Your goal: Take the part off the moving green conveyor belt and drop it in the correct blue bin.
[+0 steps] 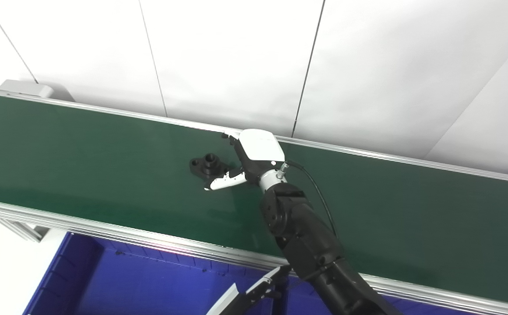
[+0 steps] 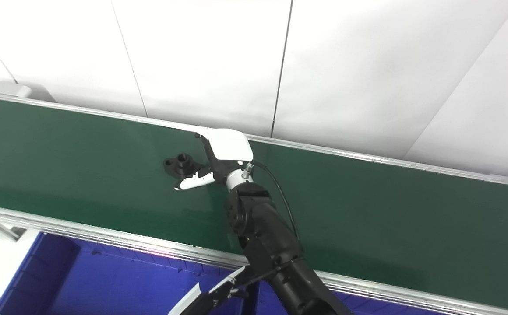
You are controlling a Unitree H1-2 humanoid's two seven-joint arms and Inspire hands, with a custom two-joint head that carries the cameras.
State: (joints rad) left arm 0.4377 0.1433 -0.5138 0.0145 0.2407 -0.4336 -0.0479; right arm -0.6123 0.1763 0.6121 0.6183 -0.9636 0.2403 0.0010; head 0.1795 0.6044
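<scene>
The right hand [image 1: 247,162] is reaching over the green conveyor belt [image 1: 83,162], its white back facing upward near the far rail. A black part [image 1: 208,166], a flanged piece with a short upright collar, is lying on the belt just left of the hand. The thumb [image 1: 221,181] is extending along the near side of the part; whether the fingers are closing on the part cannot be told. A blue bin [image 1: 118,280] is sitting below the belt's near rail. At the bottom edge a white-and-black piece [image 1: 245,293] is showing over the bin; its identity is unclear.
</scene>
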